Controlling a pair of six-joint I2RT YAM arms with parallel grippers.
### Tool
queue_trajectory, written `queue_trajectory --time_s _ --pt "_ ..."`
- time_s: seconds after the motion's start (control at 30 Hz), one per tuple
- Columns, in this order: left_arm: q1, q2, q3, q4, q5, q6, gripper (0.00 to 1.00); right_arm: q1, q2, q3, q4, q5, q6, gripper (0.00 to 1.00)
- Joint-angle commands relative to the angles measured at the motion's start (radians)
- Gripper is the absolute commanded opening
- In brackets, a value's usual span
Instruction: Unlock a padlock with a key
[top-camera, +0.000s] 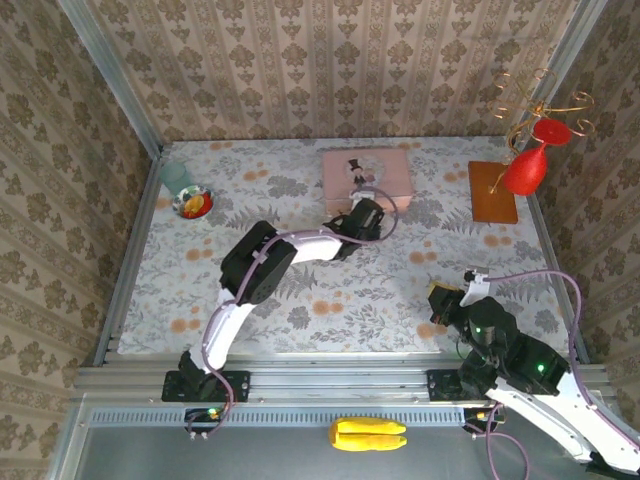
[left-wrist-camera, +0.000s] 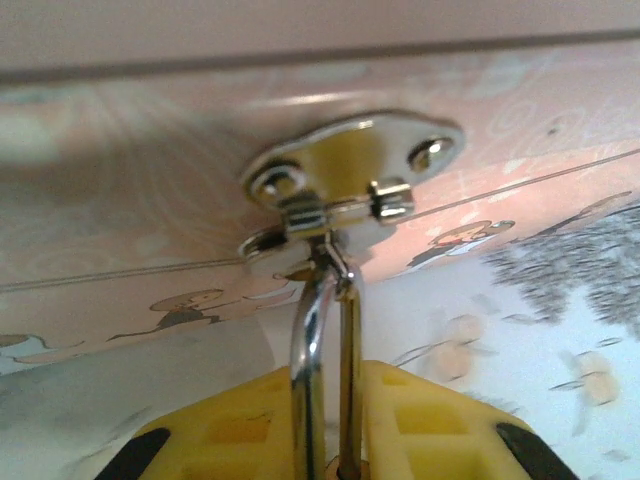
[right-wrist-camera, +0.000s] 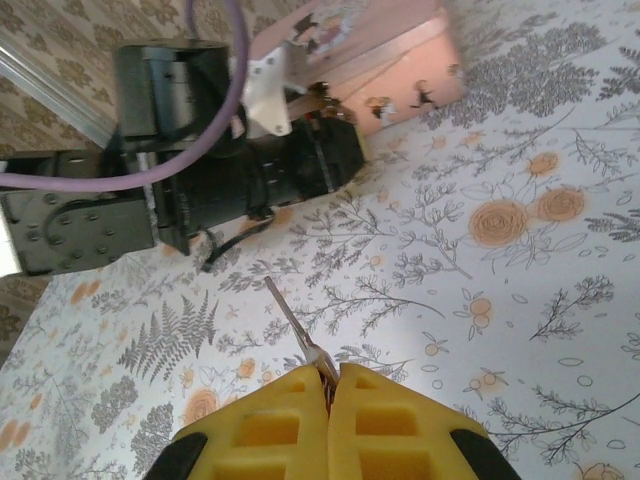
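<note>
Pads (left-wrist-camera: 220, 430) of left jaws, yellow, nearly closed, pinching padlock (left-wrist-camera: 308, 360) at foot of silvery shackle; brass body hidden between them. Shackle hooked through hasp (left-wrist-camera: 350, 180) on front of pink tin (top-camera: 366, 165), far middle of table (top-camera: 360, 300). Right jaws closed tight on key (right-wrist-camera: 293, 322), blade poking forward, near right table edge, well apart from padlock. Padlock judged tiny, light, rigid, slick metal, prone to swivel on hasp; best held by body sides, keyhole left free.
</note>
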Motion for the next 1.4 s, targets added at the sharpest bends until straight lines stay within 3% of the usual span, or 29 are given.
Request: queue_trajectory --time_s 0.0,0.4,0.63,1.1,1.23,1.37 --pt "0.041 -0.104 -0.142 0.063 -0.151 -0.002 0.0 -0.003 0.048 -0.006 0.06 -0.04 0.042 0.0" --pt "0.065 -0.38 -0.562 0.225 -0.189 0.039 0.0 -0.003 0.178 -0.012 0.158 -0.069 0.086 0.0" --pt "0.027 -0.51 -0.715 0.201 -0.225 -0.009 0.0 -0.002 0.242 -0.037 0.232 -0.077 0.118 0.0" --pt "-0.099 -0.473 -0.684 0.227 -0.165 -0.023 0.0 -0.002 0.279 -0.006 0.233 -0.049 0.111 0.0" --pt "-0.099 -0.474 -0.697 0.232 -0.126 -0.03 0.05 -0.002 0.279 -0.022 0.251 -0.048 0.129 0.0" --pt "-0.08 -0.491 -0.716 0.227 -0.09 -0.049 0.17 -0.002 0.287 -0.025 0.264 -0.05 0.131 0.0"
